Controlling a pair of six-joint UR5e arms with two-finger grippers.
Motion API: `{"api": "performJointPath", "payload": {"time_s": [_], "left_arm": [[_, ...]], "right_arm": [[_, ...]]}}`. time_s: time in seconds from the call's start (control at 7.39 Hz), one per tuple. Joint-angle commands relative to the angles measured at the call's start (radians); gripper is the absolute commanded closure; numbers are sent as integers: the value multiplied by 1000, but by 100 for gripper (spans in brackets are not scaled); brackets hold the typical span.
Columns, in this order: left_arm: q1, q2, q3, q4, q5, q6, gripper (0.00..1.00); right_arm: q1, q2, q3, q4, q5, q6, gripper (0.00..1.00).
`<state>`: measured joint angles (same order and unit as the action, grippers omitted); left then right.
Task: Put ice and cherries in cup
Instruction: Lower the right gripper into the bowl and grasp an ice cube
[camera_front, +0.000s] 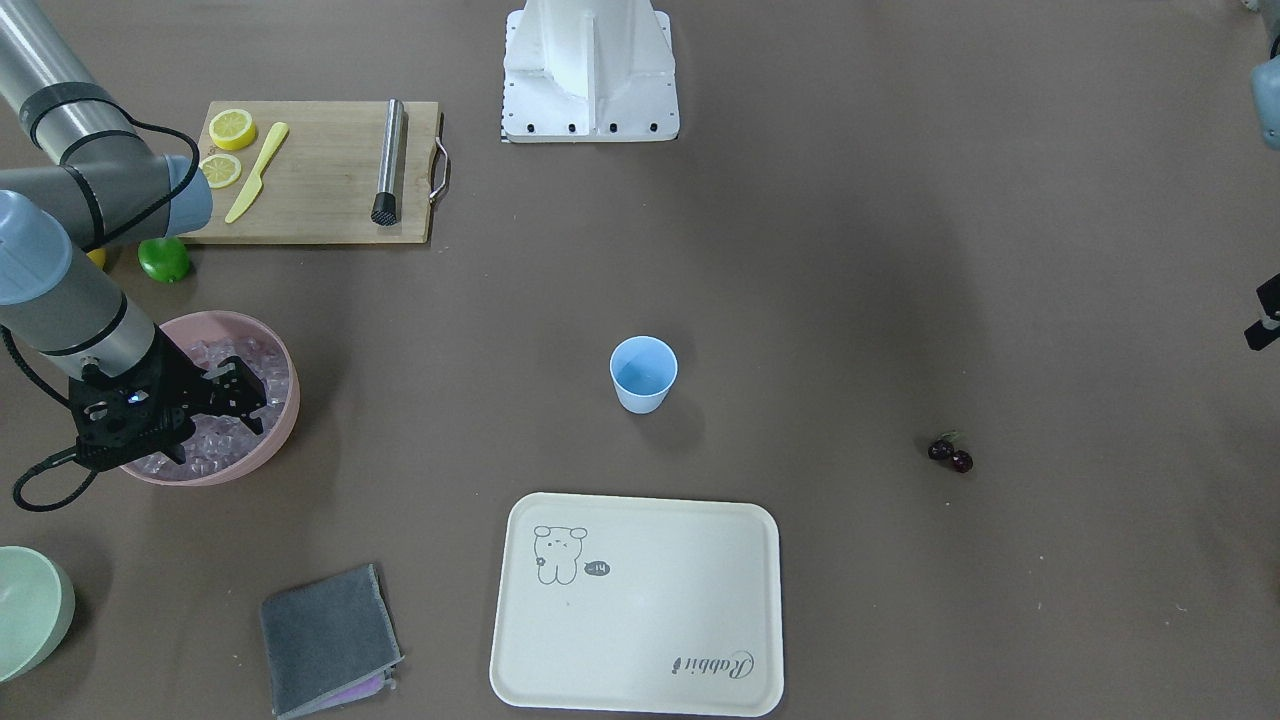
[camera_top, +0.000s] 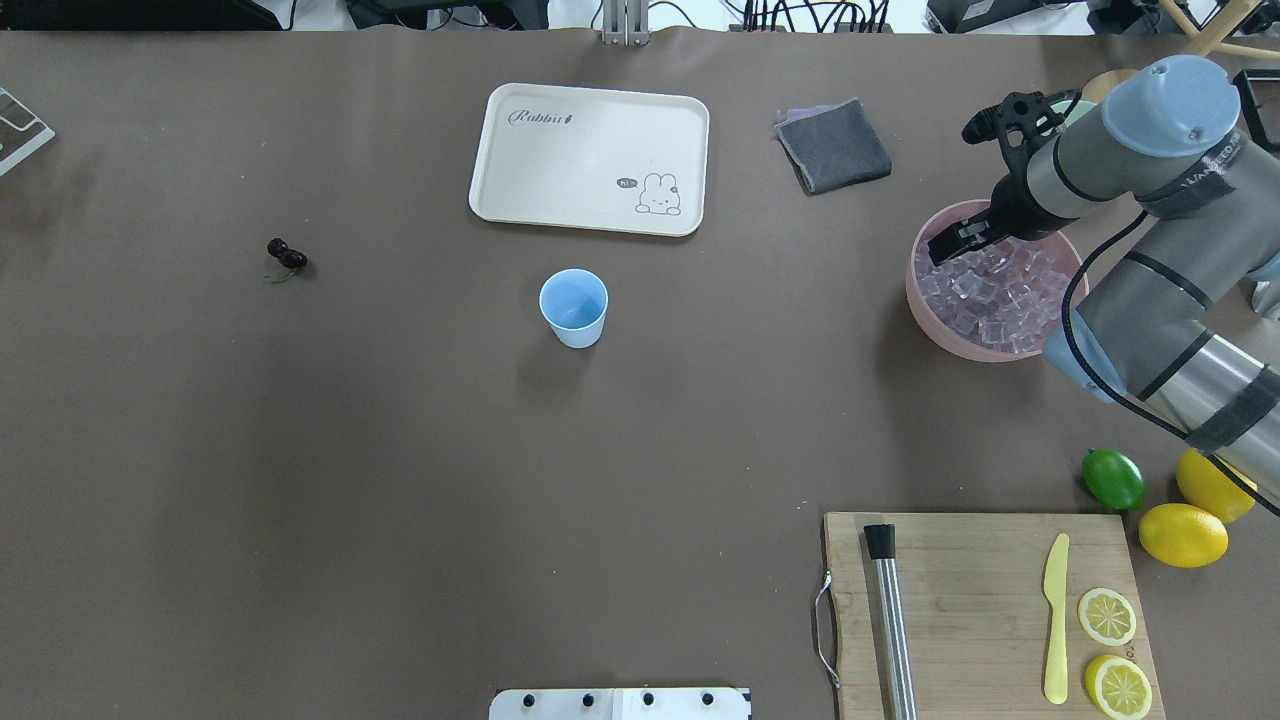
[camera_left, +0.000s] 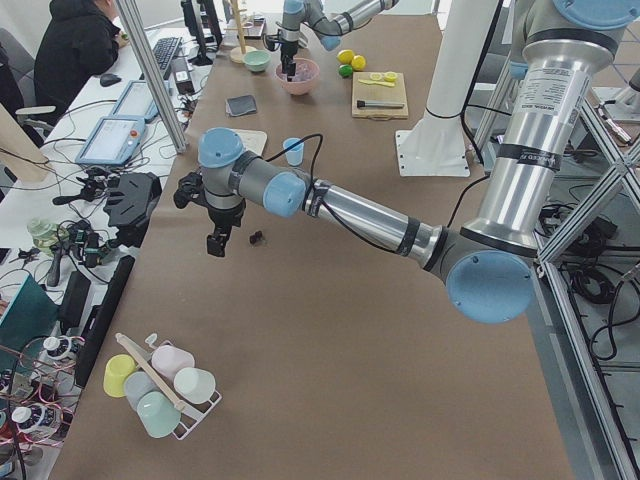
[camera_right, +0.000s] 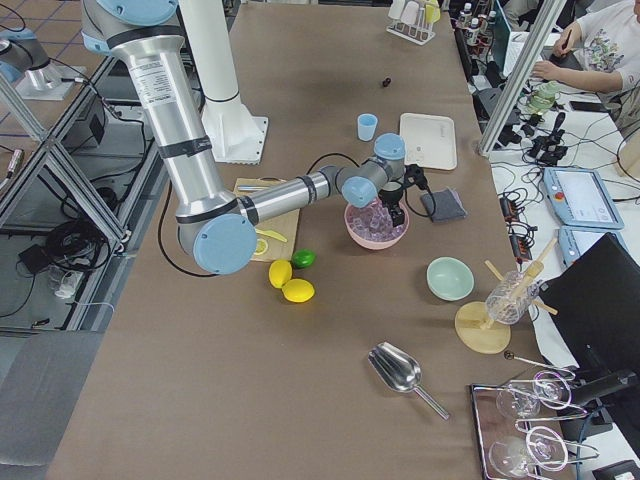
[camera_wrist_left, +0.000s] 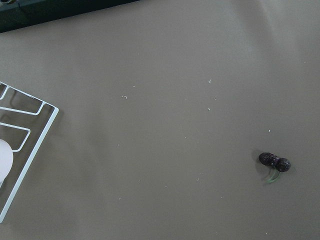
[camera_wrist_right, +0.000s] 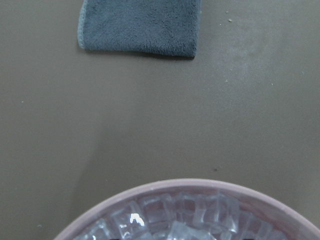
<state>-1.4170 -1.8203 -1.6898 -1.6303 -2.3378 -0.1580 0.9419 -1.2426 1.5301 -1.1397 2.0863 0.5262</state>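
The light-blue cup (camera_front: 643, 372) stands upright mid-table and looks empty; it also shows in the overhead view (camera_top: 574, 306). The ice (camera_top: 1000, 295) fills a pink bowl (camera_top: 925, 310), and the right wrist view shows it too (camera_wrist_right: 175, 220). My right gripper (camera_front: 215, 420) hangs over that bowl with its tips at the ice, and its jaws look open. The cherries (camera_front: 950, 455) lie alone on the table, also visible in the left wrist view (camera_wrist_left: 274, 162). My left gripper (camera_left: 215, 240) hovers beside the cherries (camera_left: 257, 237); it is open.
A cream tray (camera_front: 640, 600) and a grey cloth (camera_front: 325, 640) lie on the operators' side. A cutting board (camera_front: 320, 170) holds lemon slices, a knife and a metal muddler. A lime (camera_front: 165, 260), lemons (camera_top: 1180, 535) and a pale green bowl (camera_front: 30, 610) are near the right arm.
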Motion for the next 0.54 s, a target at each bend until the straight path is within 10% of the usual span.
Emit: {"api": "performJointPath", "payload": {"time_s": [0.0,0.41], "left_arm": [[6,3,-1,0,0,0,2],[6,6,-2,0,0,0,2]], "right_arm": [[0,-12,11,0,0,1,60],[0,-28,35,-2,0,1,80]]}}
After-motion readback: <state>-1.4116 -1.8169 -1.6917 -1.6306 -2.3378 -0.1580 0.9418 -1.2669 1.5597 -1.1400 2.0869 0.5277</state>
